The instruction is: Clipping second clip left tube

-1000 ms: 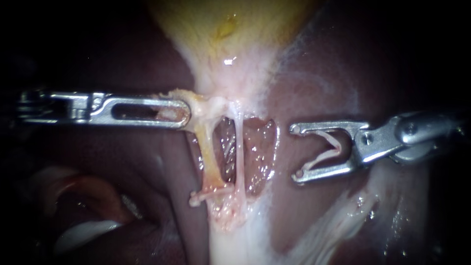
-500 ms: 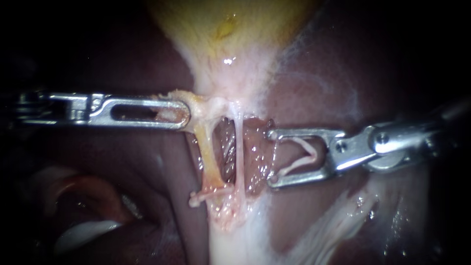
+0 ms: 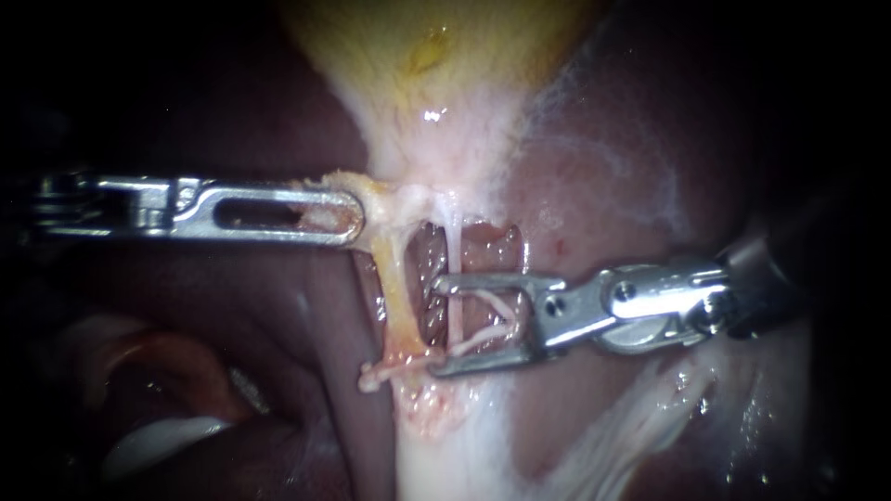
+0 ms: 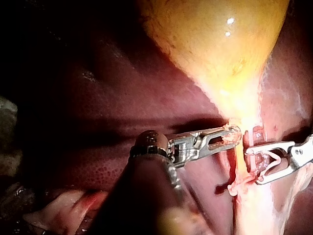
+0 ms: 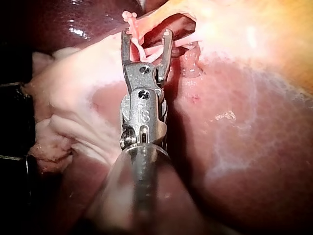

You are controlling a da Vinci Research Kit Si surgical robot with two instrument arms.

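**Your right instrument (image 3: 436, 325) stands at the tubes with a clip loaded**
Its hand stands wide, the jaws holding an open clip (image 3: 487, 320) between them. The thin right tube (image 3: 455, 250) crosses that gap. The jaw tips end just short of the left tube (image 3: 397, 297), which runs from the gallbladder (image 3: 436, 56) down to a set clip (image 3: 385, 371) across its lower end. The hand of your left instrument (image 3: 348, 213) is closed on neck tissue (image 3: 325, 215) below the gallbladder.
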